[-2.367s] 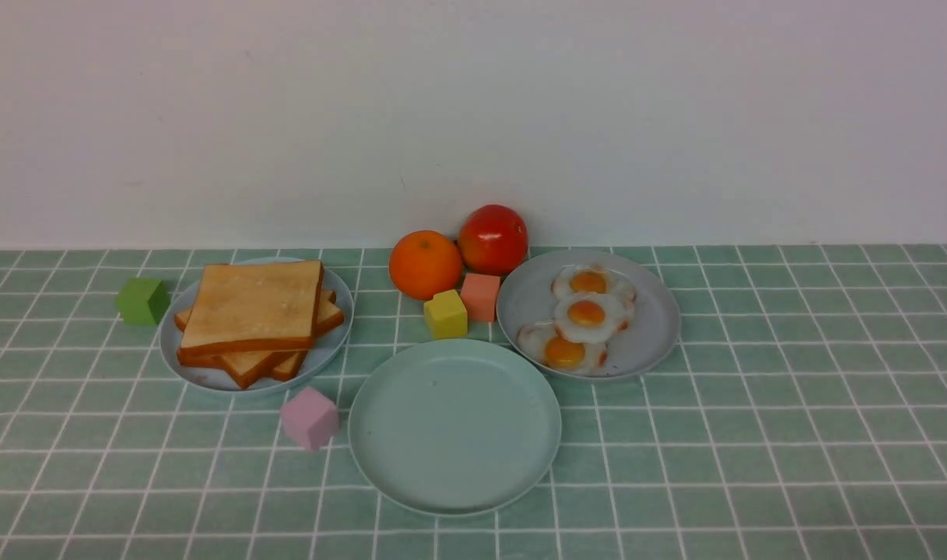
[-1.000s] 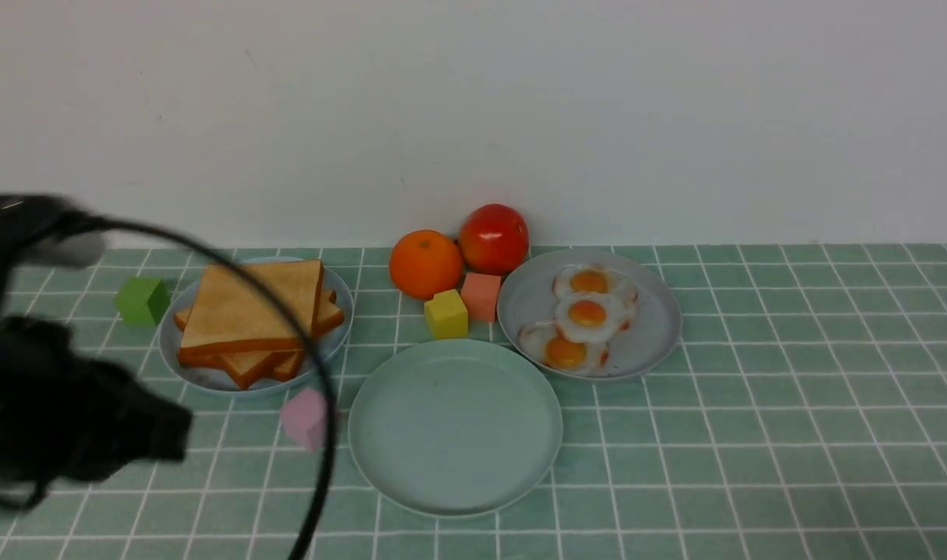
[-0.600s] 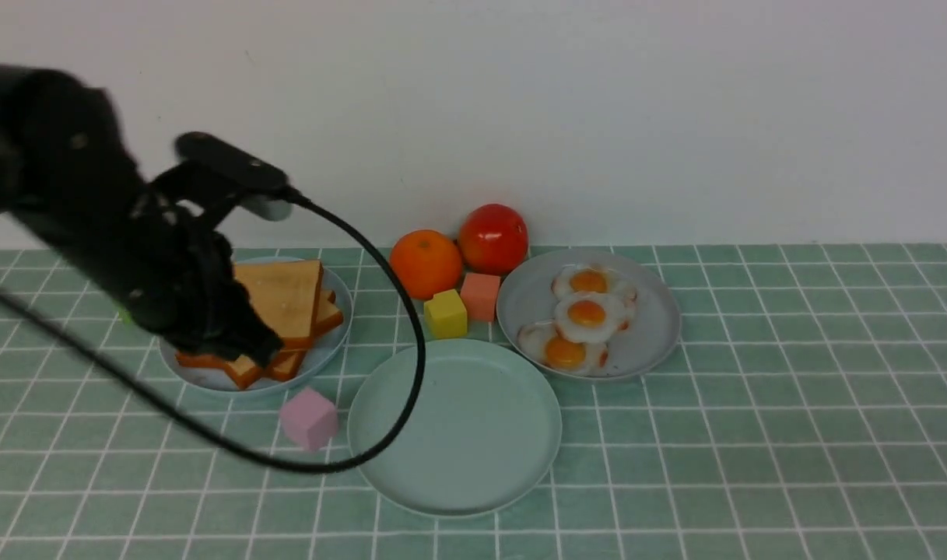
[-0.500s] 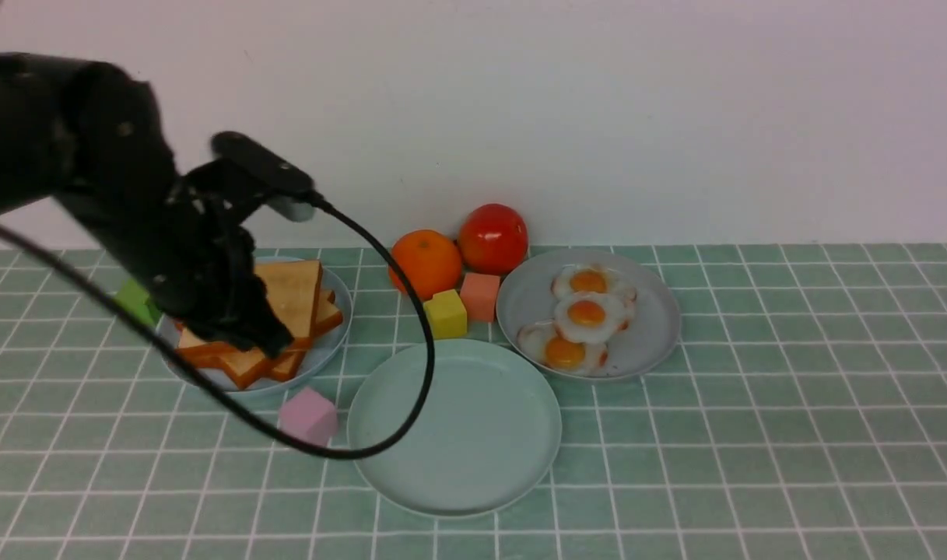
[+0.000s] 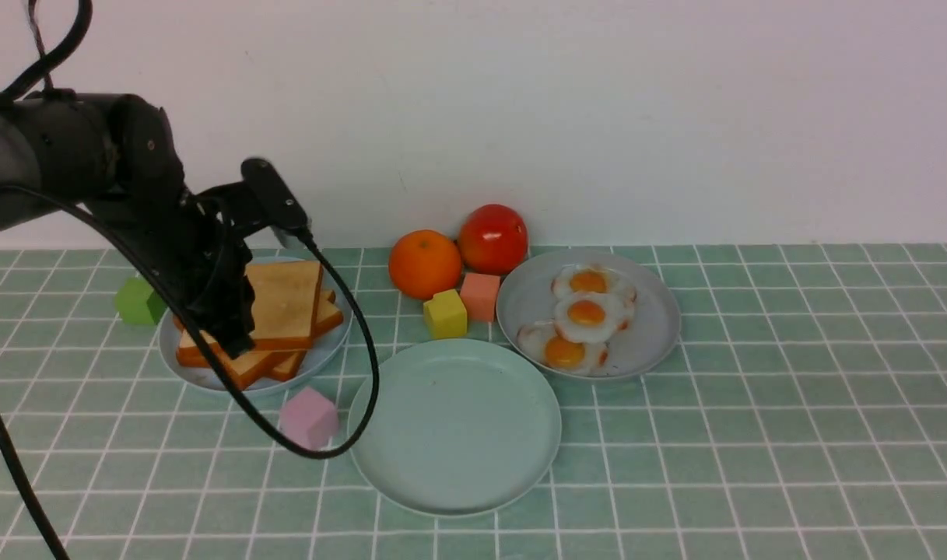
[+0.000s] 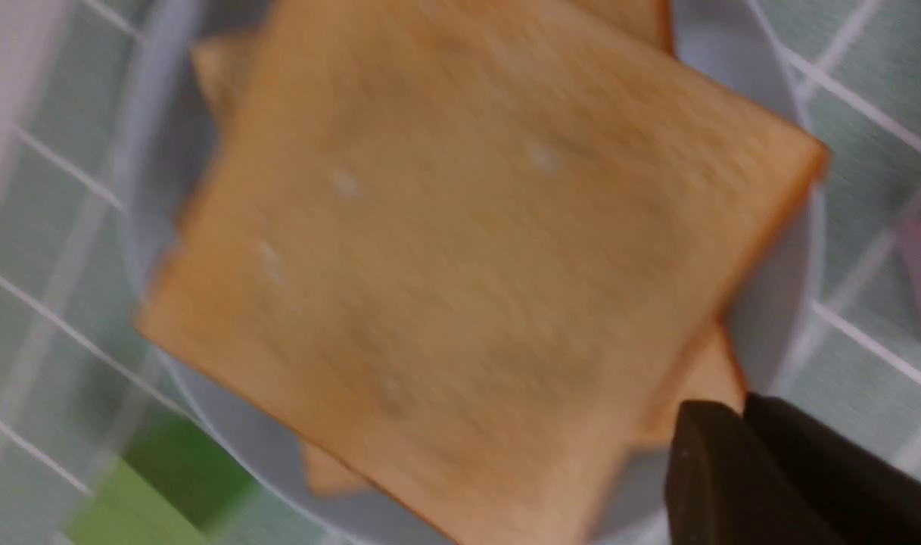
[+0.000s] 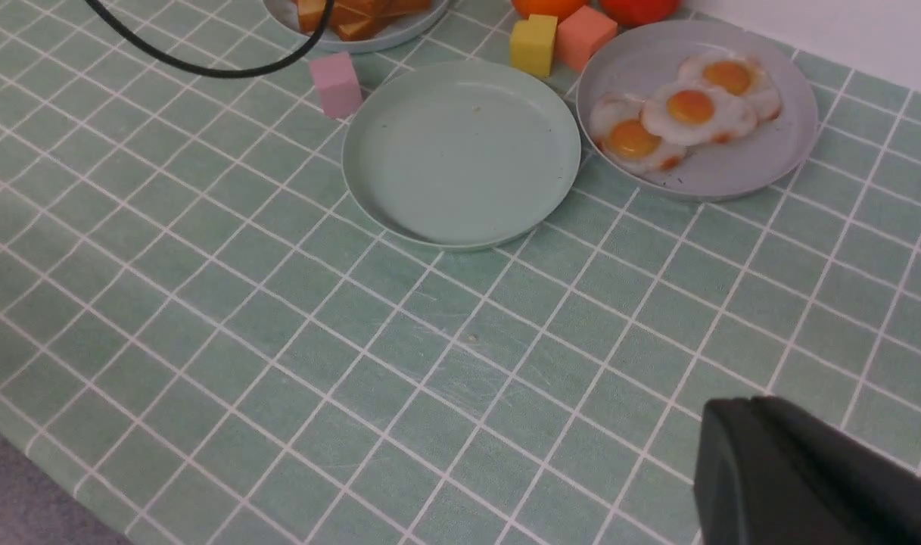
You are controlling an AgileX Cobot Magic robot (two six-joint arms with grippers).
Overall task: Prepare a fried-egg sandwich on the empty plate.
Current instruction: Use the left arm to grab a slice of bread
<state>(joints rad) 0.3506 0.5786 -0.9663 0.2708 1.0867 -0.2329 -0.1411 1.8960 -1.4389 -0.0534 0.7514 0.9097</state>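
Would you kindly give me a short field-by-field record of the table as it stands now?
target: mint-green plate, bare, front centre
toast: toast stack on pale blue plate, back left
eggs: three fried eggs on grey-blue plate, back right
fruit: orange and tomato by the wall
cubes: green cube, pink cube, yellow cube, salmon cube
left arm: left pincer at the toast stack's near-left side; opening unclear
right arm: right pincer shut, empty, above bare tablecloth
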